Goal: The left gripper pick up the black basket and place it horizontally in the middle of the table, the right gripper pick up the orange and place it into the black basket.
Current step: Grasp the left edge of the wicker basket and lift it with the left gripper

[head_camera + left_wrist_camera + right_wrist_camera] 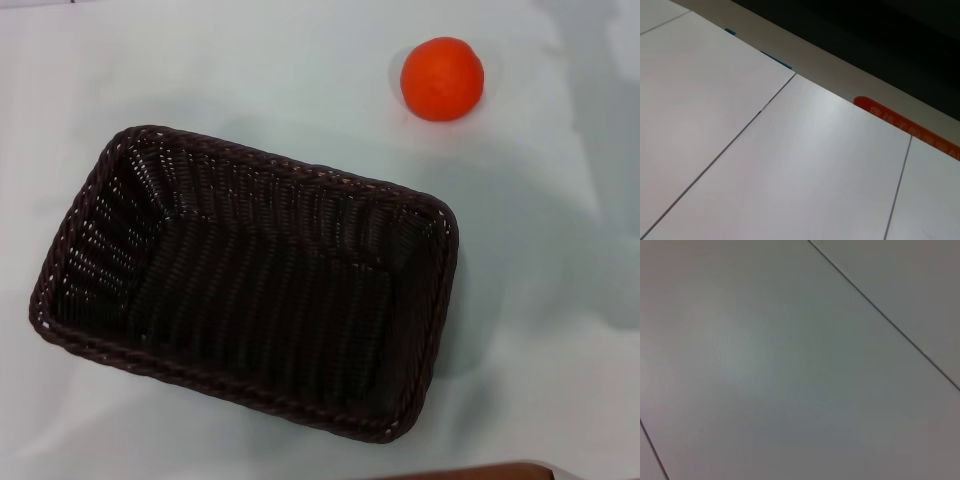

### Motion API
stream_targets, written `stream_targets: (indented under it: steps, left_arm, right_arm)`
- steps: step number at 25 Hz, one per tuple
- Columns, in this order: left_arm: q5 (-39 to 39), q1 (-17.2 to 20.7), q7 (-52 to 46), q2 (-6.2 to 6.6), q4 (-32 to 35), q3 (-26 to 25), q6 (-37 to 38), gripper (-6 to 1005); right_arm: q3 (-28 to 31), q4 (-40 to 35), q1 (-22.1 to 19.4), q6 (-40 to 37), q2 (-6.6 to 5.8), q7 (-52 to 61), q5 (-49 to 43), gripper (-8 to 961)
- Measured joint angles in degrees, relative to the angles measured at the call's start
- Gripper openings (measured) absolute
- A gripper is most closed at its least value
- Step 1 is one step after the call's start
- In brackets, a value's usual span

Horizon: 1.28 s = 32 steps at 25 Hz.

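Jaws: you're seeing neither gripper, state unknown. Black basket (250, 285) sitting skewed mid-table (560, 330), empty; orange (442, 78) lying far right, apart. Basket looking light, stiff: pinch left rim. Orange smooth, rolling: grip across middle.

Orange (442, 78) apart from basket (90, 195), seemingly reachable w/o obstruction.

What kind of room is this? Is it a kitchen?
Probably not a kitchen; it looks more like a test or lab tabletop. A plain white table holds a black basket and an orange, and the wrist views show pale panels or tiles.
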Motion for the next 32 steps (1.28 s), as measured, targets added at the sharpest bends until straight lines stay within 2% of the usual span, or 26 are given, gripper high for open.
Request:
stream_targets:
  steps: [11,16,18,21,26,27,32]
  left_arm:
    - [0.04,-0.12,0.00,0.02,0.03,0.26,0.01,791]
    - [0.10,0.28,-1.28,0.63,-2.78,4.35,1.04,791]
    - [1.27,1.15,-6.45,0.86,-8.04,6.56,4.06,789]
    - [5.49,2.33,-15.70,1.86,-17.91,9.87,9.04,785]
    - [18.14,2.08,-32.97,6.25,-33.48,14.52,13.29,781]
    - [22.83,1.53,-38.08,7.18,-38.09,15.10,14.51,781]
    - [40.67,-0.95,-55.77,8.12,-53.23,15.53,17.52,780]
  right_arm:
    - [0.50,0.00,0.14,-1.03,0.00,0.00,0.00,958]
    - [0.53,0.00,0.14,-1.10,0.00,0.00,0.00,958]
    - [0.53,0.00,0.17,-1.15,0.00,0.00,0.00,958]
    - [0.65,0.00,0.19,-1.42,0.00,0.00,0.00,958]
    - [0.79,0.01,0.27,-2.08,0.00,0.00,0.01,957]
    - [0.79,0.03,0.32,-2.30,0.00,0.00,0.00,957]
    - [1.31,0.02,0.57,-3.29,0.00,0.00,0.00,957]
